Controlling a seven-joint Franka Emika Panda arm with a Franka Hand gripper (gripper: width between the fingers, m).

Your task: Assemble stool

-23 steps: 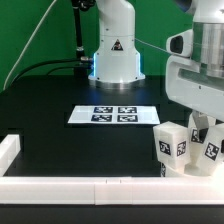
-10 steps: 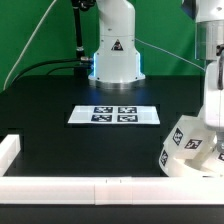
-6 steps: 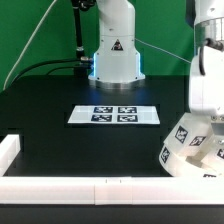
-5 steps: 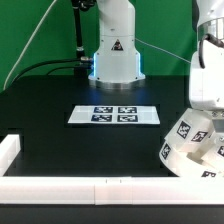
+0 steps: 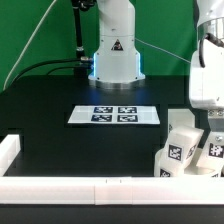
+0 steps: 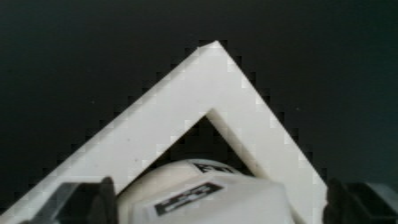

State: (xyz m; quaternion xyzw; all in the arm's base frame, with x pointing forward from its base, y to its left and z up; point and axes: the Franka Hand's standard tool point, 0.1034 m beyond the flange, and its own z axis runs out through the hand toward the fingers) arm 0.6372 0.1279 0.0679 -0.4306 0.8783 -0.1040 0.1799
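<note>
Exterior view: hand [image 5: 212, 118] over tagged stool [image 5: 190, 152], grip unclear; marker board [image 5: 114, 114] shows four tags

The surface [image 5: 60, 110] is black, and the backdrop [image 5: 30, 30] behind it is green. The marker board [image 5: 114, 115] is white and carries four square tags in black and white. The border bars [image 5: 60, 186] along the near edge are plain white. The stool [image 5: 192, 155] is white plastic; its block legs [image 5: 178, 153] each show a black-and-white square tag. The arm base [image 5: 116, 52] is white, with a black triangle sign on its front and a pale blue glow at its foot. In the wrist view, the white stool part [image 6: 196, 195] has a dark tag and stands against black, with a white pointed shape above it.
</note>
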